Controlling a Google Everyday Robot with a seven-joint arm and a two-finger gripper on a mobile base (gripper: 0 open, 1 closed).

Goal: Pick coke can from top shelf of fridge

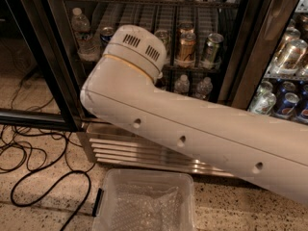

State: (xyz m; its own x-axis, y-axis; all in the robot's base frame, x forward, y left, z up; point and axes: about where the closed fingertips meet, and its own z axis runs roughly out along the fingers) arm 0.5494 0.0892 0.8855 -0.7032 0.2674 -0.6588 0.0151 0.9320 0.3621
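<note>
Several cans (186, 48) stand on a wire rack (144, 18) inside the fridge (245, 47), but I cannot pick out the coke can. It is likely light, slick and easily dented, best pinched mid-body. The gripper is out of view beyond the arm (192, 134), so I cannot tell its state.

Claw out of view, arm (192, 134) blocking fridge (242, 52)

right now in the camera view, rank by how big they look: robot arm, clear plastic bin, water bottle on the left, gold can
1. robot arm, nearest the camera, so it looks inflated
2. clear plastic bin
3. water bottle
4. gold can, only slightly smaller than the bottle
The pincer is out of view.
</note>
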